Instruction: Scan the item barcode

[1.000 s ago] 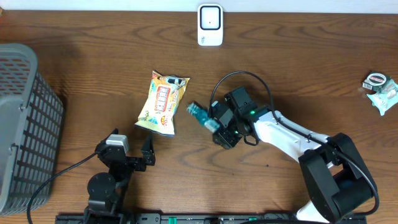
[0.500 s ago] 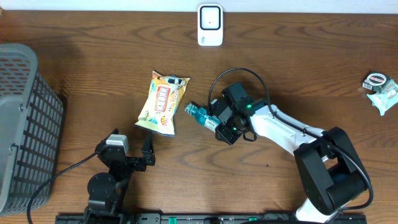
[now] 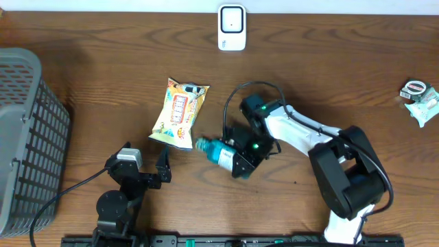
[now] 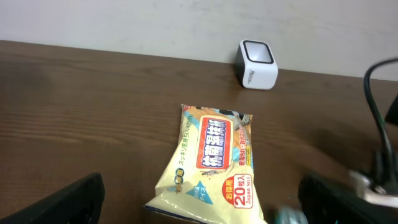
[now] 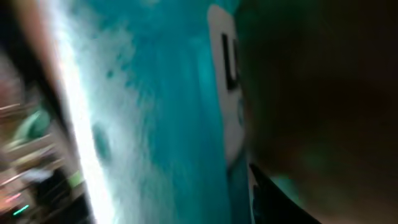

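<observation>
A teal bottle (image 3: 211, 149) with a white label is clamped in my right gripper (image 3: 232, 160), held a little above the table just right of the lower corner of a yellow wipes packet (image 3: 180, 113). The right wrist view is filled by the blurred teal bottle (image 5: 161, 112), with a dark finger (image 5: 311, 93) against it. The white barcode scanner (image 3: 232, 27) stands at the far edge, also in the left wrist view (image 4: 256, 64). My left gripper (image 3: 140, 165) rests open near the front edge, pointing at the packet (image 4: 211, 155), nothing between its fingers.
A grey mesh basket (image 3: 27, 137) fills the left side. Small wrapped items (image 3: 421, 98) lie at the far right edge. The right arm's black cable (image 3: 236, 92) loops above its wrist.
The right gripper has swung the teal bottle down and left, toward the packet's lower corner. The left arm has stayed still.
</observation>
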### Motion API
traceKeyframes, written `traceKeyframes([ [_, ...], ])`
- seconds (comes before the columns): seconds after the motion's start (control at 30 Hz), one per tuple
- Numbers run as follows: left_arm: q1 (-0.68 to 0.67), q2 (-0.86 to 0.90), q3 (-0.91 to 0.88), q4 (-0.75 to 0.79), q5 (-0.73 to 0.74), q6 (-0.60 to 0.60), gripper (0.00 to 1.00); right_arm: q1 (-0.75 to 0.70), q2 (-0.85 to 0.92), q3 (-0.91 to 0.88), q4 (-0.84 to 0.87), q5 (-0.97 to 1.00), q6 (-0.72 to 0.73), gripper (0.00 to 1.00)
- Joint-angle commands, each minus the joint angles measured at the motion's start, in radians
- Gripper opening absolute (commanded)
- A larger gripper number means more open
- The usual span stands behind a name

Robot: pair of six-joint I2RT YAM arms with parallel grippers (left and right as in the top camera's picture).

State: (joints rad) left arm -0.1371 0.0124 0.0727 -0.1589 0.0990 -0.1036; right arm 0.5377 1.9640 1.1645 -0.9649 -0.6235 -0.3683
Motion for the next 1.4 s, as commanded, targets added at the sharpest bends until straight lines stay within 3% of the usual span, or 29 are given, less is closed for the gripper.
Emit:
traceKeyframes([
  [0.0, 0.004, -0.002, -0.016, -0.024, 0.006, 0.010, 0.98, -0.051, -0.017, 0.050, -0.056, -0.269, -0.150, 0.01],
  [0.37, 0.004, -0.002, -0.016, -0.024, 0.006, 0.010, 0.98, -0.165, -0.182, 0.066, -0.197, -0.444, -0.363, 0.01],
  [0.47, 0.004, -0.002, -0.016, -0.024, 0.006, 0.010, 0.98, -0.156, -0.204, 0.065, -0.156, -0.322, -0.324, 0.01],
  [0.73, 0.004, -0.002, -0.016, -0.024, 0.006, 0.010, 0.98, -0.010, -0.200, -0.028, 0.113, 0.112, 0.000, 0.01],
  [1.07, 0.004, -0.002, -0.016, -0.024, 0.006, 0.010, 0.98, 0.161, -0.200, -0.104, 0.146, 0.327, 0.018, 0.01],
  [1.23, 0.004, -0.002, -0.016, -0.024, 0.006, 0.010, 0.98, 0.177, -0.187, -0.212, 0.291, 0.433, 0.105, 0.18],
  [1.37, 0.004, -0.002, -0.016, -0.024, 0.006, 0.010, 0.98, 0.177, -0.178, -0.264, 0.354, 0.434, 0.127, 0.41],
])
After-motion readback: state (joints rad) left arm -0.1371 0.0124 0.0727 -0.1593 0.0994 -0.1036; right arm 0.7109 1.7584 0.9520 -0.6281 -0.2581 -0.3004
